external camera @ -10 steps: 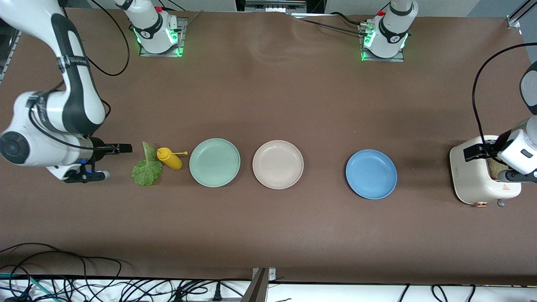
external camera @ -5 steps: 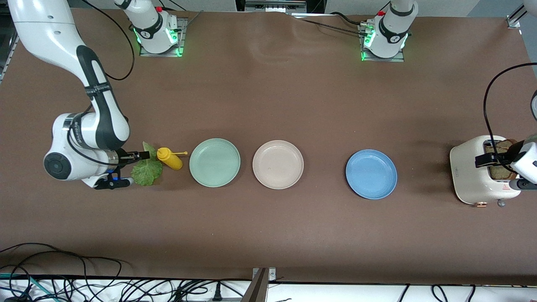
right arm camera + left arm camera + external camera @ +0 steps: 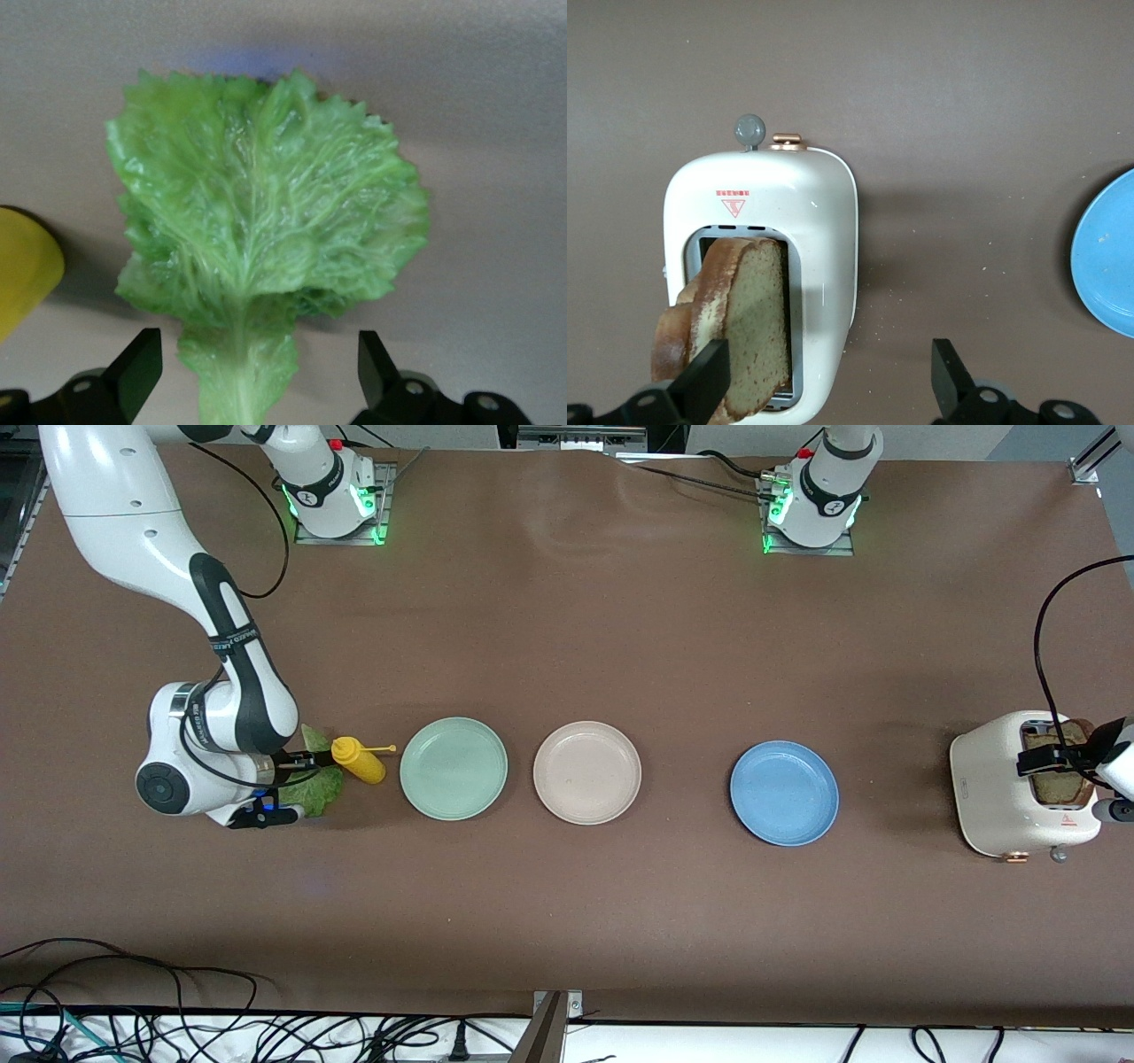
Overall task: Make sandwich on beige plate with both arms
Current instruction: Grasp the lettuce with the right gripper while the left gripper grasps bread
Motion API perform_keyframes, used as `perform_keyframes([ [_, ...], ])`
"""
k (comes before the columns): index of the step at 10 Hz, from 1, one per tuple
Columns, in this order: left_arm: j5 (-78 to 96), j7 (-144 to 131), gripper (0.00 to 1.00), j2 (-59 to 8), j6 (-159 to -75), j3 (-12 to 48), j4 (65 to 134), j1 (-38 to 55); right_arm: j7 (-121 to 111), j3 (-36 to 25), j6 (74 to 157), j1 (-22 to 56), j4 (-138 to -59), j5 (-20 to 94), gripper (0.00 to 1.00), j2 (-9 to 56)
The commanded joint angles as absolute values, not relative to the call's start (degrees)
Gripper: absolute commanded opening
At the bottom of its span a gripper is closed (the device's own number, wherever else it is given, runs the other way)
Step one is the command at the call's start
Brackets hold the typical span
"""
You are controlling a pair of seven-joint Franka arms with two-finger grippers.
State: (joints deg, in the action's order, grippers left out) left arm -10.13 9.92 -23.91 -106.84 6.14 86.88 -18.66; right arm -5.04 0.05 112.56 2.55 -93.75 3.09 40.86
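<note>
Brown matte cloth covers the long desk (image 3: 567,646), and the round, shallow beige plate (image 3: 586,772) sits bare near its middle; I take that plate as my landmark.

Toward the right arm's end from it lie a mint-green plate (image 3: 453,768), then a yellow squeeze bottle (image 3: 358,760) on its side with its nozzle aimed at the plates, then the ruffled lettuce leaf (image 3: 317,790). The leaf lies flat, glossy and veined, just beside the bottle. Its long axis runs along its pale stem, and the right wrist view shows that stem (image 3: 237,381) pointing back toward the right end effector (image 3: 251,367). That end effector is low over the leaf, its black fingers (image 3: 137,359) spread wide on either side of the stem, gripping nothing.

Toward the left arm's end from the beige plate come a blue plate (image 3: 784,793) and, well apart, a rounded cream toaster (image 3: 997,788). A brown bread slice (image 3: 735,328) with darker crust stands on edge in its slot, leaning slightly. The left end effector (image 3: 824,381) hangs over the toaster, fingers (image 3: 948,372) released and wide, one beside the slice and the other out past the toaster's wall.
</note>
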Motion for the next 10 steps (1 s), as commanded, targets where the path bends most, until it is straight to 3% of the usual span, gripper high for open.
perform_keyframes([
  [1, -10.81, 10.99, 1.0, -23.73, -106.35, 6.68, 86.84, -19.07, -5.01, 0.44, 112.76, 2.55, -92.64, 3.96, 0.78, 41.57],
  [3, -10.81, 10.9, 1.0, -23.64, -106.26, 6.68, 86.84, -19.07, -5.18, 0.53, 112.59, 2.55, -92.37, 3.95, 0.09, 41.4],
  [4, -10.81, 10.9, 1.0, -23.56, -106.26, 6.77, 86.84, -18.99, -5.53, 0.53, 111.98, 2.55, -91.59, 3.87, 0.0, 41.14],
  [10, -10.98, 10.99, 1.0, -23.64, -106.26, 6.68, 86.66, -19.25, -10.26, -1.32, 91.44, -2.53, -78.77, 11.51, 0.0, 40.25],
])
